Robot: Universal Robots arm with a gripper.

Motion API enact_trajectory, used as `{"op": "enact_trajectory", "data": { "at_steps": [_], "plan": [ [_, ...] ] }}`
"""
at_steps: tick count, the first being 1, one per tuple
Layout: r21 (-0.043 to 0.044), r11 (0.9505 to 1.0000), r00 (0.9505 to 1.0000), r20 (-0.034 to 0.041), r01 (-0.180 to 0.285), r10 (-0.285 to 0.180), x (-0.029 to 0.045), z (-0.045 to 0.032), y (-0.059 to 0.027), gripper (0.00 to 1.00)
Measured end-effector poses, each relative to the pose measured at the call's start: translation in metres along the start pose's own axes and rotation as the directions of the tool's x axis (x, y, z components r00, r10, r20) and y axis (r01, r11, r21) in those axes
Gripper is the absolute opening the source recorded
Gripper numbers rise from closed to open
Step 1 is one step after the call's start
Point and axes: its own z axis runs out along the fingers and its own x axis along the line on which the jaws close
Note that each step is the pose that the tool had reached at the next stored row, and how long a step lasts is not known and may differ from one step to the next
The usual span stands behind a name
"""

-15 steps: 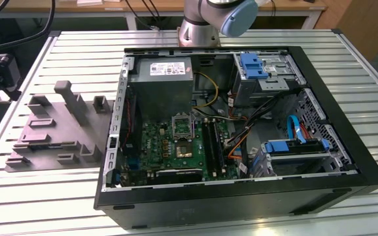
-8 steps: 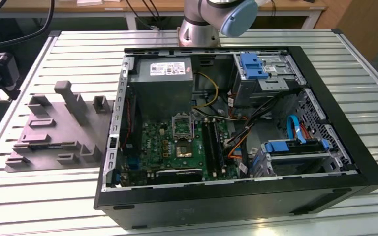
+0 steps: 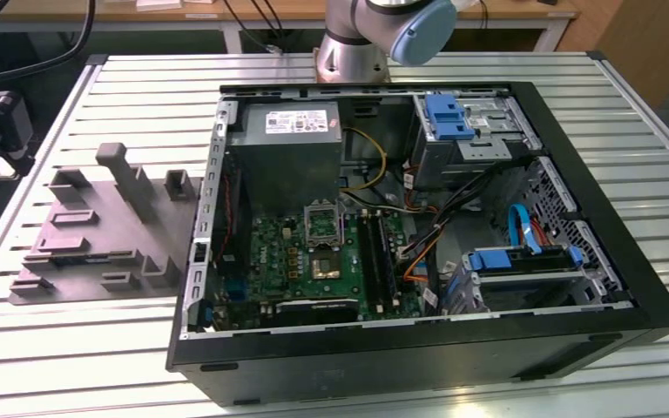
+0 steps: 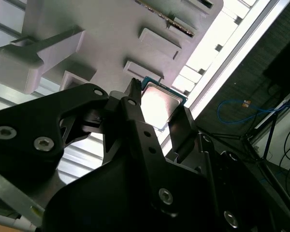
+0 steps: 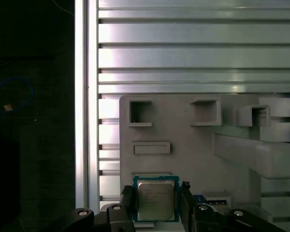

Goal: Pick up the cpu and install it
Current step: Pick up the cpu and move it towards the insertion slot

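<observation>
Cpu (image 5: 155, 200) between the fingers (image 5: 128, 199), pinched at two opposite edges, over grey tray (image 5: 183, 145)

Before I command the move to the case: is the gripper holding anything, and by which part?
Yes. The gripper pinches the cpu by two opposite side edges, with its metal top showing, over the grey tray.

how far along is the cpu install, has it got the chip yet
Done: the approach; the tool straddles the cpu at the grey tray. In hand: its fingers press two opposite edges of the cpu in both wrist views; whether it is lifted off the tray cannot be told. Left: the whole install, since the cpu is not at the motherboard inside the case.
</observation>
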Motion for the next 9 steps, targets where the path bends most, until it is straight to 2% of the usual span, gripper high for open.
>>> {"op": "enact_trajectory", "data": {
  "at_steps": [9],
  "plan": [
    [0.0, 1.0, 1.0, -0.0001, 0.0, 0.0, 0.0, -0.0016, 0.0, 0.47]
  ]
}}
